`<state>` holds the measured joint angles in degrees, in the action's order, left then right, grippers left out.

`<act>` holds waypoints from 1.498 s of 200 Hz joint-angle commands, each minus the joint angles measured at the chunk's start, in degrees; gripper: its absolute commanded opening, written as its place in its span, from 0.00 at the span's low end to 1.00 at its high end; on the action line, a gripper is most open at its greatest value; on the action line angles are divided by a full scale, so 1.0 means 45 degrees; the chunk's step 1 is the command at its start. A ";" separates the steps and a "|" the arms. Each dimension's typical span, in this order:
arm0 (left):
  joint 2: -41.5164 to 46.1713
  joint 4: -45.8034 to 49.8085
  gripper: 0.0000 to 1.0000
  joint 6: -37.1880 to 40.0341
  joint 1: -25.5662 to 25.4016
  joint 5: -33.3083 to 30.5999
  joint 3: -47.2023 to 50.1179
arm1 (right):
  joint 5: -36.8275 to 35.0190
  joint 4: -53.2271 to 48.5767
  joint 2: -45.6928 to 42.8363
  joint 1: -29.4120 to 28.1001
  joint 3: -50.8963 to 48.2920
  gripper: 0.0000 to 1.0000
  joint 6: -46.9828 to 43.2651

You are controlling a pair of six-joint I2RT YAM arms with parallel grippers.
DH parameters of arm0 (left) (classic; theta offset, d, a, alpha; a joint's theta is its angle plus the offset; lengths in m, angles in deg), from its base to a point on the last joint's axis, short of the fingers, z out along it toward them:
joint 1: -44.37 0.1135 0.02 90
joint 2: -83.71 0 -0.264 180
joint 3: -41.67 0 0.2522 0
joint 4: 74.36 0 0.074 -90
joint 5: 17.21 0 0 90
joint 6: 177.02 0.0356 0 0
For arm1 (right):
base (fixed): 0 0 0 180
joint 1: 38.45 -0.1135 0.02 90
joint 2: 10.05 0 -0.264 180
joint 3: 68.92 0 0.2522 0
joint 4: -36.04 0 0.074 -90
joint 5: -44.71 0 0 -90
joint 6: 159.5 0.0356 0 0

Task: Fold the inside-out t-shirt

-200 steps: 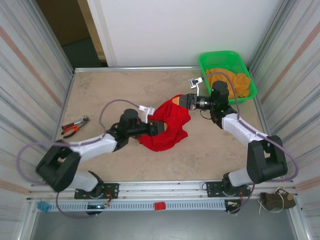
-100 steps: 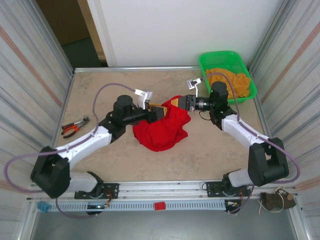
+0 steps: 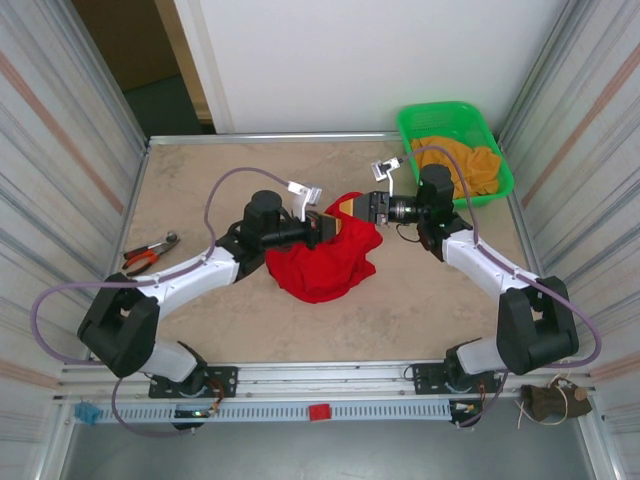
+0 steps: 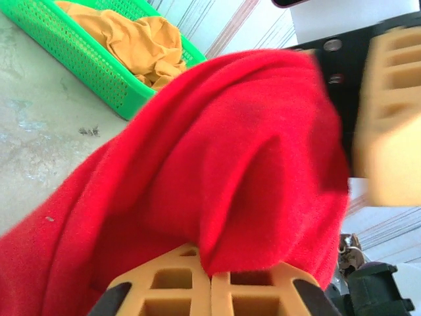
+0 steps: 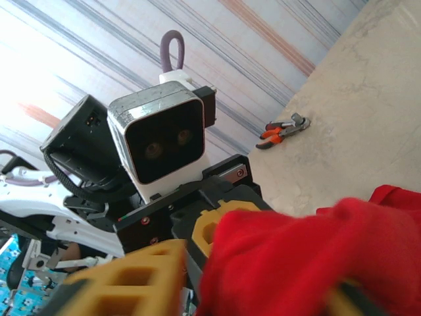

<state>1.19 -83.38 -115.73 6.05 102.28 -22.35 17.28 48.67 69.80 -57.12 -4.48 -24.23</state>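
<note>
1. I am working over a pale, stone-patterned table (image 3: pixel 200 180) with striped walls rising on both sides. A green basket (image 3: pixel 436 108) holding an orange cloth (image 3: pixel 470 160) is sitting in the far right corner, and a pair of pliers (image 3: pixel 150 252) is lying near the left edge.
2. My left pincer (image 4: pixel 210 282) is pinching a thin fold of the red t-shirt (image 3: pixel 325 265), with its pads pressing almost together.
3. My right pincer (image 5: pixel 233 289) is loosening on the same cloth, with its pads moving apart. The two pincers are meeting almost nose to nose over the middle of the table.
4. The t-shirt is hanging from the left grip, and the rest is lying heaped on the table just on the near side of it.
5. I am judging it light, soft and limp. It will sag and bunch rather than hold a line, so a single-layer edge such as the hem or a shoulder is the better hold.
6. It is looking plain, bright and heavily crumpled. I cannot tell where the sleeves or collar are.
</note>
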 commanded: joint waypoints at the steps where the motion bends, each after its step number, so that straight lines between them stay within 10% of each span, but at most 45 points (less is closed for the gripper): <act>1: 0.0546 0.0135 0.00 -0.0298 0.0281 -0.0146 -0.0459 | -0.0504 -0.0289 -0.0918 0.0724 -0.0489 0.66 -0.0559; 77: 0.1717 0.3520 0.00 -0.1063 0.1206 0.1457 -0.2998 | -0.2032 -0.1567 -0.0639 -0.0470 -0.2244 0.68 -0.2640; 95: 0.1761 0.3234 0.00 -0.1721 0.1491 0.1694 -0.3123 | -0.2211 -0.1669 0.0219 -0.1061 -0.1930 0.47 -0.2962; 108: 0.1879 0.2607 0.00 -0.2437 0.1840 0.2013 -0.3043 | -0.2372 -0.1710 0.0766 -0.1164 -0.1853 0.00 -0.3186; 156: 0.2384 0.0611 0.00 -0.4428 0.2806 0.2764 -0.2583 | -0.5522 -0.5565 0.1124 -0.0254 -0.1162 0.00 -0.4240; 187: 0.2525 0.1861 0.00 -0.3928 0.2626 0.2039 -0.2562 | -0.7560 -0.8053 -0.1890 -0.0627 -0.0583 0.55 -0.4216; 239: 0.1941 0.4162 0.00 -0.2804 0.1748 0.0100 -0.2916 | -0.9574 -1.0252 -0.3861 -0.2786 0.2252 0.73 -0.4405; 279: 0.1389 0.4926 0.00 -0.2792 0.1358 -0.0494 -0.3561 | -1.0400 -0.9616 -0.2354 -0.4095 0.3120 0.74 -0.4505; 299: 0.1248 0.5326 0.00 -0.2766 0.1329 -0.0554 -0.3907 | -1.0442 -0.9484 -0.1441 -0.4162 0.3159 0.51 -0.4725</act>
<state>7.00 -61.42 -129.72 12.45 101.60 -36.18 -26.46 8.09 58.63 -75.53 9.16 -43.53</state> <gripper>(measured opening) 0.046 0.654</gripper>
